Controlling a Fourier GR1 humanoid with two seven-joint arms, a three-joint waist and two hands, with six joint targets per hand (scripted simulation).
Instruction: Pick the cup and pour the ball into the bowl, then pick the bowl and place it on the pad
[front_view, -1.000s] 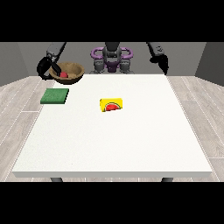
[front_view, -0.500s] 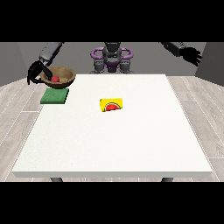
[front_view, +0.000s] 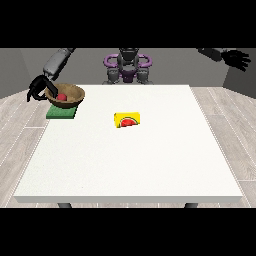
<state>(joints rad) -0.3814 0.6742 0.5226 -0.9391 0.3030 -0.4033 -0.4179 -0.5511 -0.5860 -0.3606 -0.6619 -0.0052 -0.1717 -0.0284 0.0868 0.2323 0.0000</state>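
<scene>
A brown bowl (front_view: 67, 94) with a red ball (front_view: 61, 96) in it sits over the green pad (front_view: 60, 113) at the table's far left. The hand at the view's left (front_view: 37, 90) is curled on the bowl's left rim. I cannot tell whether the bowl rests on the pad or hangs just above it. A yellow cup (front_view: 127, 120) lies on its side near the table's middle, its red print facing the camera. The hand at the view's right (front_view: 235, 57) is raised high off the table's far right corner with its fingers spread and holds nothing.
The white table (front_view: 130, 170) stretches wide towards the camera. The robot's purple and grey torso (front_view: 128, 66) stands behind the far edge. Grey floor planks surround the table.
The bowl with the ball has come down and towards the camera onto the pad's place, carried by the hand at the view's left. The hand at the view's right swung up and outward.
</scene>
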